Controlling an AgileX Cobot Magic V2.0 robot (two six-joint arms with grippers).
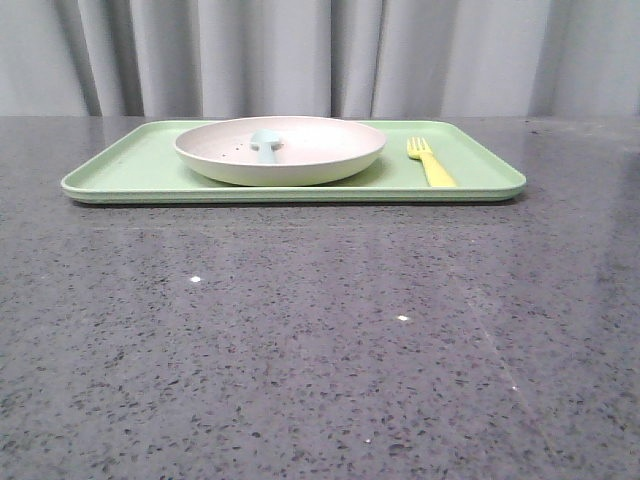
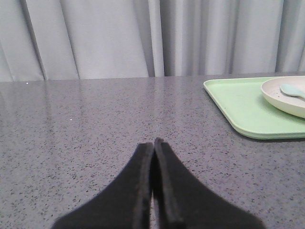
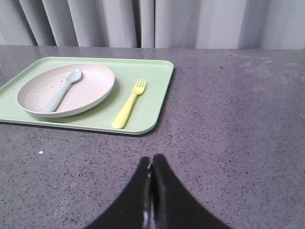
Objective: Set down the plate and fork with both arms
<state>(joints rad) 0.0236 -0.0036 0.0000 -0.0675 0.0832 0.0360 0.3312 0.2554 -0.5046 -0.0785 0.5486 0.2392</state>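
The cream-white speckled plate (image 1: pixel 280 150) sits on the light green tray (image 1: pixel 130 175) at the back of the table. It also shows in the right wrist view (image 3: pixel 93 90) and, in part, in the left wrist view (image 2: pixel 281 98). The yellow fork (image 1: pixel 430 163) lies on the tray beside the plate, on the plate's right in the front view; it also shows in the right wrist view (image 3: pixel 129 103). My left gripper (image 2: pixel 153 141) is shut and empty over bare table, apart from the tray (image 2: pixel 238 102). My right gripper (image 3: pixel 151 160) is shut and empty, short of the tray (image 3: pixel 157 95). Neither gripper shows in the front view.
A pale blue spoon (image 3: pixel 62 89) lies in the plate; it also shows in the front view (image 1: pixel 266 143) and the left wrist view (image 2: pixel 293 90). The grey speckled table (image 1: pixel 320 340) stretches in front of the tray. Grey curtains (image 1: pixel 320 55) hang behind.
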